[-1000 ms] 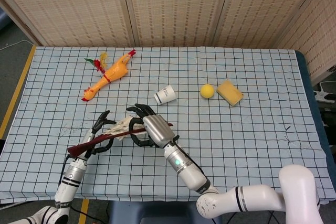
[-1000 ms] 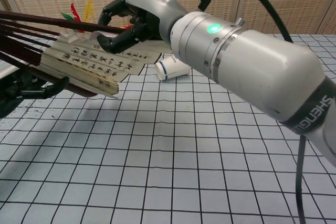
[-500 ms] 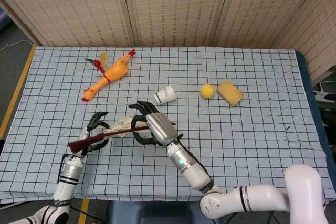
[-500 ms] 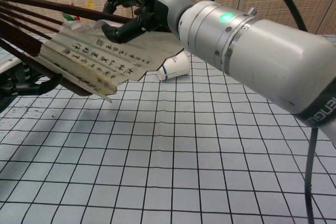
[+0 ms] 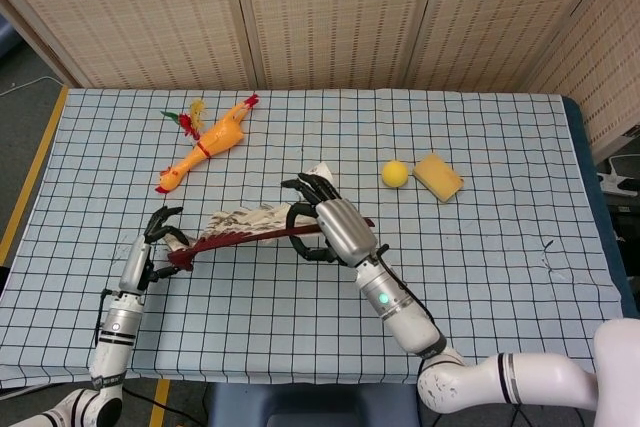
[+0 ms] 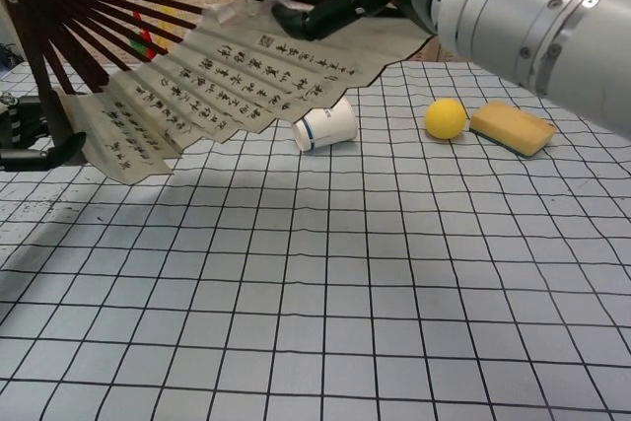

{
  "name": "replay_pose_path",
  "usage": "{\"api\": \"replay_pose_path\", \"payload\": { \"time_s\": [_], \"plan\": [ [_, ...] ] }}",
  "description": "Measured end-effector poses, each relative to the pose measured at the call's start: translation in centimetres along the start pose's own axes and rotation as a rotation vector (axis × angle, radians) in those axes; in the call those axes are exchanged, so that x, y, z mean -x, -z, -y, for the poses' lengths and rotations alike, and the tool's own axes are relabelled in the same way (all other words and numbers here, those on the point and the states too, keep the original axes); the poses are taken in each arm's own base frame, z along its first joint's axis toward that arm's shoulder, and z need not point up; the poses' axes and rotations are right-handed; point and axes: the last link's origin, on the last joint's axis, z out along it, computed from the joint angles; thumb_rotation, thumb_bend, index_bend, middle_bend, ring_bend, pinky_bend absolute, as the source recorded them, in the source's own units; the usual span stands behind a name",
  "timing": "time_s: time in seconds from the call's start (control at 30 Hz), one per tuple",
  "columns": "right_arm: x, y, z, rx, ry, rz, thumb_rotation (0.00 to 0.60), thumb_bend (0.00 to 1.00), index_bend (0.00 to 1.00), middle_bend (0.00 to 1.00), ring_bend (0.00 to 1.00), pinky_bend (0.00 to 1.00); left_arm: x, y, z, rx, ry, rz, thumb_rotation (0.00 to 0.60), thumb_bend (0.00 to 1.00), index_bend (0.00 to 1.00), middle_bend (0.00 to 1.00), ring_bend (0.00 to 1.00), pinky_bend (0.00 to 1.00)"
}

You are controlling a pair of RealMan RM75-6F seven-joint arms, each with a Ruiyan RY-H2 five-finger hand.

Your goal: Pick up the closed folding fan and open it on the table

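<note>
**A:** Two robot hands were on the dark-ribbed paper folding fan with black calligraphy (image 6: 232, 71), which was spread well open and held up off the checked-cloth table (image 5: 480, 257). The right robot hand (image 5: 335, 227) had its fingers curled round the top outer rib.

**B:** And the left robot hand (image 5: 152, 243)?

**A:** It gripped the other outer rib at the left. In the chest view it was mostly hidden behind the ribs, so I couldn't tell exactly how its fingers sat.

**B:** Other stuff?

**A:** A white paper cup (image 6: 326, 125) lay on its side just under the fan's paper edge. A yellow ball (image 6: 445, 118) sat just beside a yellow sponge block (image 6: 512, 128). An orange rubber chicken (image 5: 205, 144) lay far back left.
</note>
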Motion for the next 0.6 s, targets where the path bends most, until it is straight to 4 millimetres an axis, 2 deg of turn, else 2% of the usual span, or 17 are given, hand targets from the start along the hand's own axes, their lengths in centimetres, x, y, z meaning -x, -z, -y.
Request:
{"api": "replay_pose_path", "payload": {
  "time_s": [0.27,0.6],
  "plan": [
    [-2.4,2.5,-1.3,-0.021,0.084,-0.045,0.600,0.59,0.79,0.12,0.00,0.03,-1.5,-0.2,0.1,-0.010,0.050,-0.084,0.600,0.46,0.52,0.14,0.00,0.11],
    [-3.4,5.3,-3.5,-0.015,0.219,-0.077,0.600,0.59,0.78,0.12,0.00,0.03,-1.8,0.0,0.8,-0.033,0.052,-0.085,0.600,0.46,0.49,0.14,0.00,0.11]
  ]
}}
